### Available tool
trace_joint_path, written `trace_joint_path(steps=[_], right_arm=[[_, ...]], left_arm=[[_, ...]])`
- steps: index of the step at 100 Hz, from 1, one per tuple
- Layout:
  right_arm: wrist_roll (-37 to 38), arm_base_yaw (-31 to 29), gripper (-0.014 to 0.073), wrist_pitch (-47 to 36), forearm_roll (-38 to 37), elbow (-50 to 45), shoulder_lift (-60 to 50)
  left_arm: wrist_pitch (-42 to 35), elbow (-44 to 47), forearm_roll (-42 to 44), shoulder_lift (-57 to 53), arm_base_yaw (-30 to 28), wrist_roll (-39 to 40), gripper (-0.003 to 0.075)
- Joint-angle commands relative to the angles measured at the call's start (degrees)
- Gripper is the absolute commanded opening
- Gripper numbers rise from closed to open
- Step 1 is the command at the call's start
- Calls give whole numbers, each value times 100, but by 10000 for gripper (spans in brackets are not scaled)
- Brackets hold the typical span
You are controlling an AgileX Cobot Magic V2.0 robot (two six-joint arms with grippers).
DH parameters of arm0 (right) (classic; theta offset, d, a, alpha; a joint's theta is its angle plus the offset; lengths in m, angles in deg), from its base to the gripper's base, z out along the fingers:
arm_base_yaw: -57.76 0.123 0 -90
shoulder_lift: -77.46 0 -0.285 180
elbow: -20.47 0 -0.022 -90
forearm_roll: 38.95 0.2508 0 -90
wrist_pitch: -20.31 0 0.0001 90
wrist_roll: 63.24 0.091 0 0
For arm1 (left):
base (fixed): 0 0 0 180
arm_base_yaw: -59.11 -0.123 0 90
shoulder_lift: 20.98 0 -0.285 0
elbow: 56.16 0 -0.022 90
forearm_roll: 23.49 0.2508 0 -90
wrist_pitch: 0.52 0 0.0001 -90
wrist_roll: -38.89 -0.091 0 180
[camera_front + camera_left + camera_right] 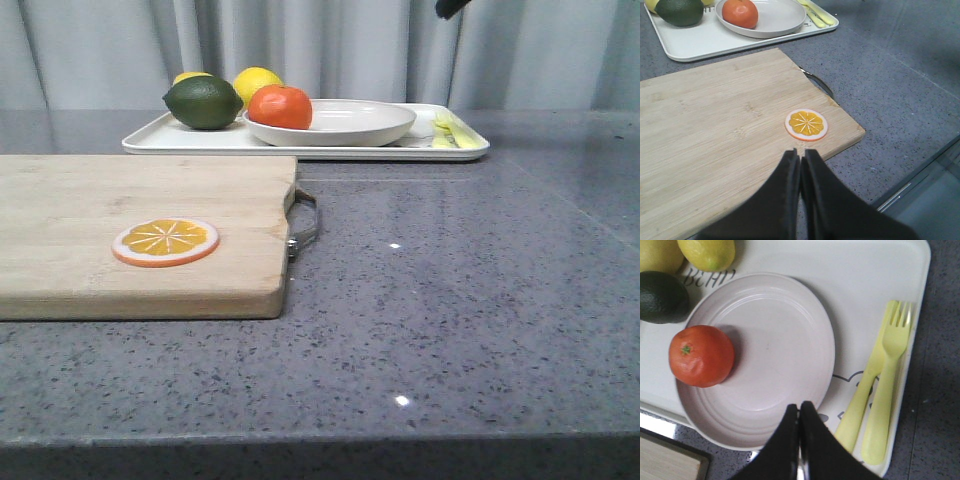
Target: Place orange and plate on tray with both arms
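The orange (281, 106) lies in the off-white plate (360, 122), and the plate rests on the white tray (160, 138) at the back of the table. In the right wrist view the orange (701, 355) sits at one side of the plate (775, 355) on the tray (860, 285). My right gripper (800, 407) is shut and empty, high above the plate's rim; only a dark bit of that arm (450, 7) shows in the front view. My left gripper (800, 155) is shut and empty above the cutting board (715, 130). The left wrist view also shows the orange (740, 13), plate (780, 17) and tray (705, 42).
A wooden cutting board (130, 220) with a metal handle (305, 220) carries an orange slice disc (166, 241). On the tray lie a green lime (204, 102), two lemons (257, 82) and a yellow-green fork and knife (880, 390). A grey curtain hangs behind.
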Motion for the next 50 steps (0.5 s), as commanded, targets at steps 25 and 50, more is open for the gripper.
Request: trace_joint_path(steps=[25, 50], right_arm=[[-244, 2, -68, 478, -346, -1226, -1741], [-412, 158, -68, -591, -670, -3581, -3383]], left_arm=[[-438, -137, -60, 41, -4, 49, -20], [-438, -137, -60, 41, -4, 49, -20]])
